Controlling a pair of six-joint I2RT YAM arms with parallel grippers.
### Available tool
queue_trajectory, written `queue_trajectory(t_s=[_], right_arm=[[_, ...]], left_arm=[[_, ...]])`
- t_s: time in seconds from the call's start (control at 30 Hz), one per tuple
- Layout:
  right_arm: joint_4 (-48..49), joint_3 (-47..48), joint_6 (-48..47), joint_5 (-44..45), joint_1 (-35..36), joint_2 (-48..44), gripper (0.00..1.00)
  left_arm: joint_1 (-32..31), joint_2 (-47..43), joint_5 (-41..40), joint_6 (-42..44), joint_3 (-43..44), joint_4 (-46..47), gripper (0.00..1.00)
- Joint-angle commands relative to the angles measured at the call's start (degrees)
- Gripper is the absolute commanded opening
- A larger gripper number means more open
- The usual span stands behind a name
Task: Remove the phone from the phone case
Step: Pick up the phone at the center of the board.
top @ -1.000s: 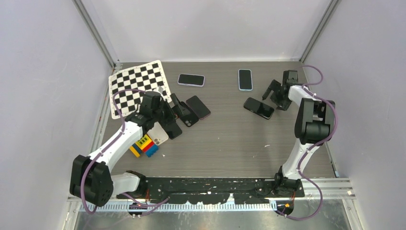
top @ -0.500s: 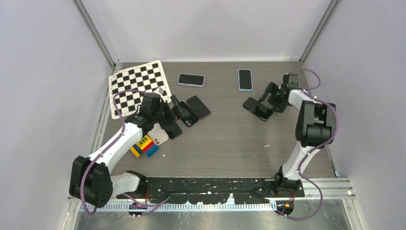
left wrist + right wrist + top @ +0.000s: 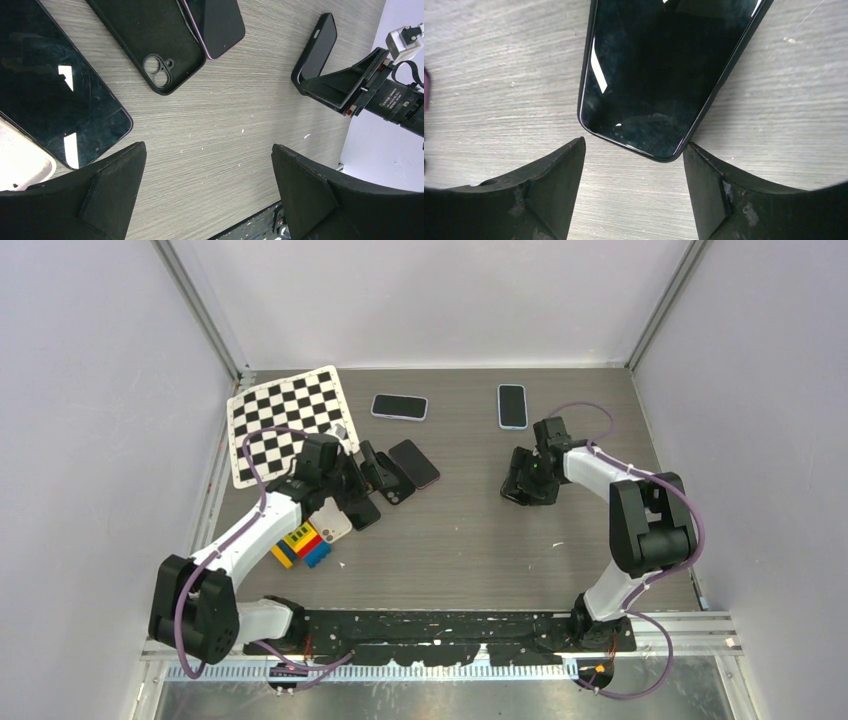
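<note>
Tabletop (image 3: 480, 540): cased phone (image 3: 659, 75), checkerboard (image 3: 285, 425), coloured blocks (image 3: 300, 545).

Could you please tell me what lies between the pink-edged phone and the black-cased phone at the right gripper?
Only bare tabletop: the top view shows nothing between the pink-edged phone and the black-cased phone, and the left wrist view agrees.

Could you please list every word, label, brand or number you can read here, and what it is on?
None can be read.
Small white print on the right arm's black housing: too blurred to read.
Black phone, checkerboard, coloured blocks: no lettering visible.
</note>
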Motion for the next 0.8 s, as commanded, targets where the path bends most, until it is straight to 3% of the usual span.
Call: queue_trajectory(t_s=[0.0, 0.2, 0.33, 0.53, 0.77], right_arm=[[-2.7, 0.3, 0.7, 6.5, 2.2, -0.2, 0.76], [-1.1, -0.2, 3.1, 10.8, 3.0, -0.3, 0.75], [3.4, -1.6, 6.3, 8.1, 3.0, -2.5, 0.9], [5.5, 0.6, 11.0, 6.4, 3.1, -0.2, 0.97], [0.5, 8.6, 14.8, 21.5, 9.6, 8.7, 0.98]], left_arm=[[0.2, 0.4, 0.8, 1.2, 0.7, 2.5, 1.0], [0.3, 0.7, 0.5, 1.1, 0.5, 2.1, 1.0], [0.4, 0.7, 0.3, 1.4, 0.6, 2.1, 1.0], [0.7, 0.9, 0.1, 1.5, 0.8, 2.1, 1.0], [0.8, 1.7, 0.2, 1.8, 1.3, 2.3, 1.0]])
